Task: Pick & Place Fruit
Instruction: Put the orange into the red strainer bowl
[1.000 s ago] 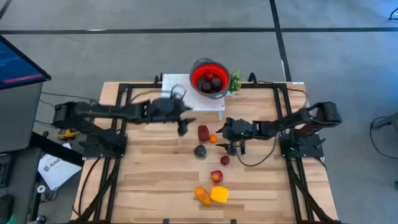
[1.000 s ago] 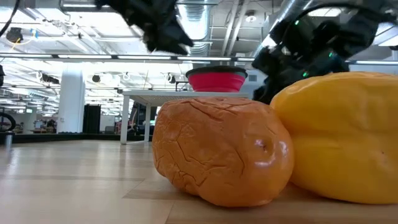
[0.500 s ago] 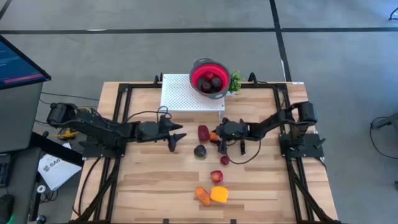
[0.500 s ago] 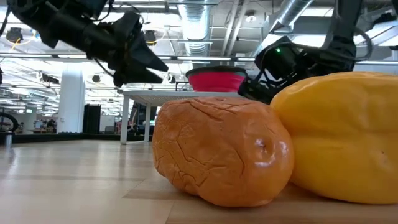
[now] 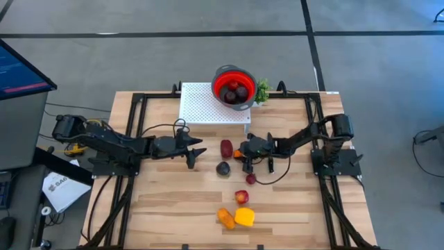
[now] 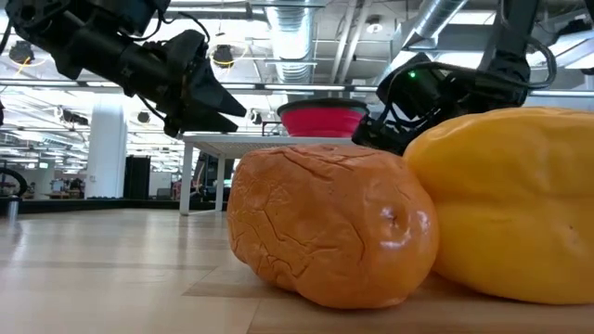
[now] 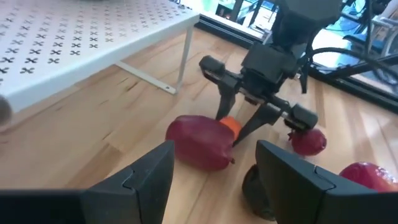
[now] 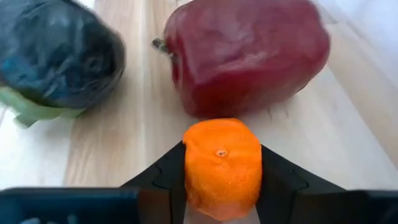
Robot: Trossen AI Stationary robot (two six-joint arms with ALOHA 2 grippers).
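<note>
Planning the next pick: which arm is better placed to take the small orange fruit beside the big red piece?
Right. The right gripper already has the small orange fruit between its fingers, while the left gripper hangs open, short of the red piece.

A red bowl [image 5: 234, 85] with a grey rim is sitting on the right end of a white perforated shelf [image 5: 201, 105], which is standing at the far edge of the wooden table [image 5: 166, 201]. A green leafy sprig [image 5: 263, 91] is lying just beside the bowl. A monitor [image 5: 21, 69] is glowing at the left.
</note>
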